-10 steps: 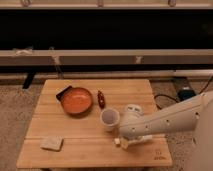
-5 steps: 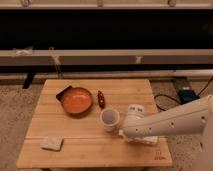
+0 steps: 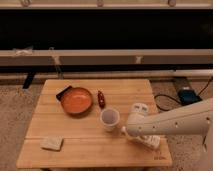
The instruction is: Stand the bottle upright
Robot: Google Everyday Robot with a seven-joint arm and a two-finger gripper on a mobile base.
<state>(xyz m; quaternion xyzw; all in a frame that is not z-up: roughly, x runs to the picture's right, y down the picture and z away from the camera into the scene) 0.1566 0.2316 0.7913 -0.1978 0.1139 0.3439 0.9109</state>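
The bottle (image 3: 152, 142) is a whitish shape lying on its side near the wooden table's (image 3: 85, 150) front right, partly hidden under my arm. My gripper (image 3: 130, 133) is low over the table just right of the white cup (image 3: 110, 119), at the bottle's left end. The white arm reaches in from the right edge. Whether the gripper touches the bottle is hidden.
An orange bowl (image 3: 76, 100) sits at the back left with a black object (image 3: 63, 92) behind it. A small dark red object (image 3: 101, 98) lies beside the bowl. A pale sponge (image 3: 52, 143) lies front left. A blue box (image 3: 186, 95) with cables is on the floor to the right.
My gripper has shifted a little to the right and up along the table's front right. The cup, bowl and sponge have not moved.
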